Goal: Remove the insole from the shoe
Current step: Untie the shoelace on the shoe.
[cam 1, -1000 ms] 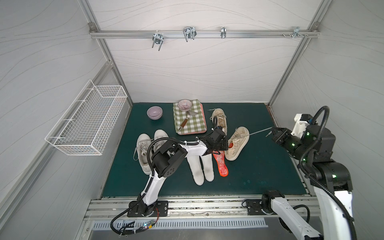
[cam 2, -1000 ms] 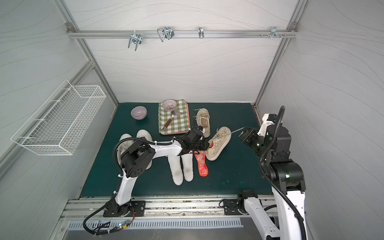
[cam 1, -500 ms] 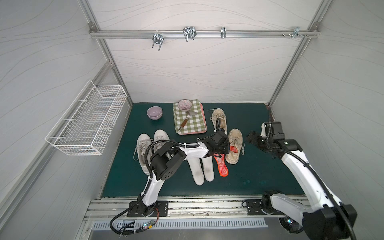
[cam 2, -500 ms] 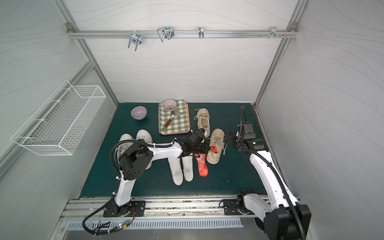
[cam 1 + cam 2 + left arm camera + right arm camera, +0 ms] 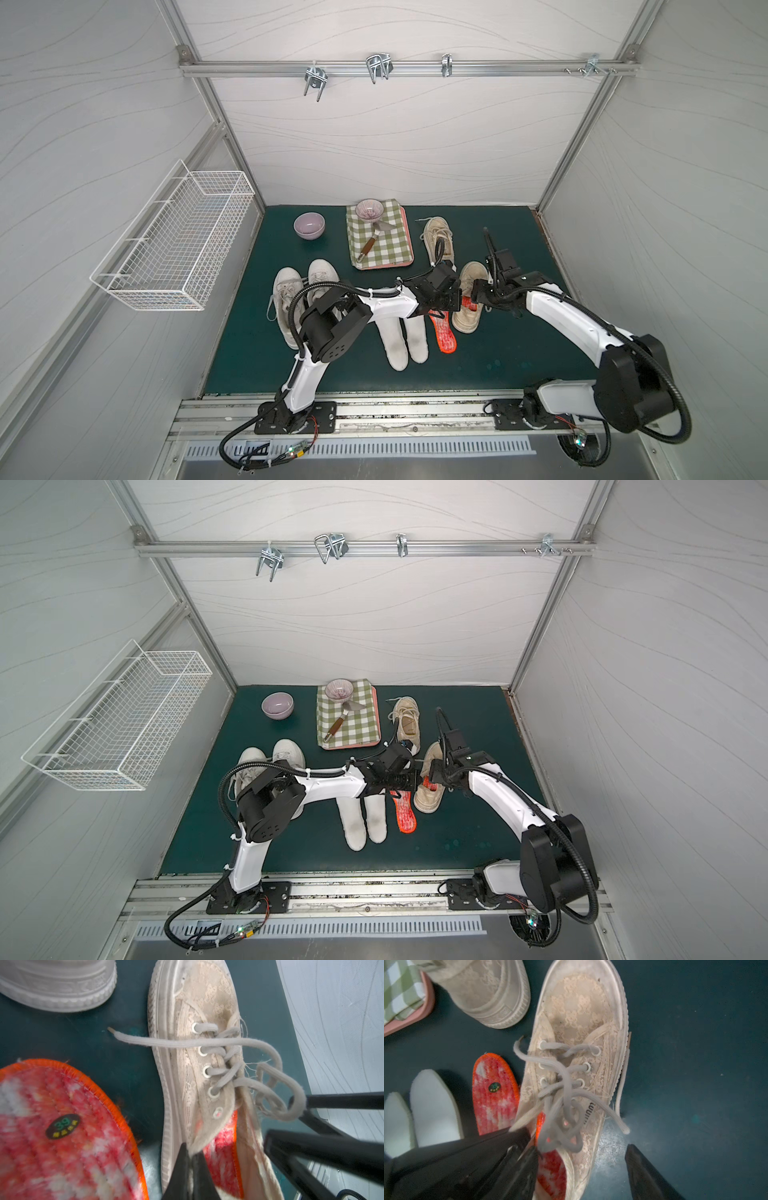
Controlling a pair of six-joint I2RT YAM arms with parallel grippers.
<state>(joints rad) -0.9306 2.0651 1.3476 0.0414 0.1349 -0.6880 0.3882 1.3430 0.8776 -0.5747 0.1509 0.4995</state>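
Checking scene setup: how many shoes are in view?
4. Two white shoes side by side, left; far beige shoe beside the tray; near beige shoe beside the loose red insole.

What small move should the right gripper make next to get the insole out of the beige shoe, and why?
Probably lower the open right gripper into the opening of the shoe and pinch the red insole still inside. The left gripper is shut on its collar, pulling it aside; the right jaws hang over the laces, gripping nothing.
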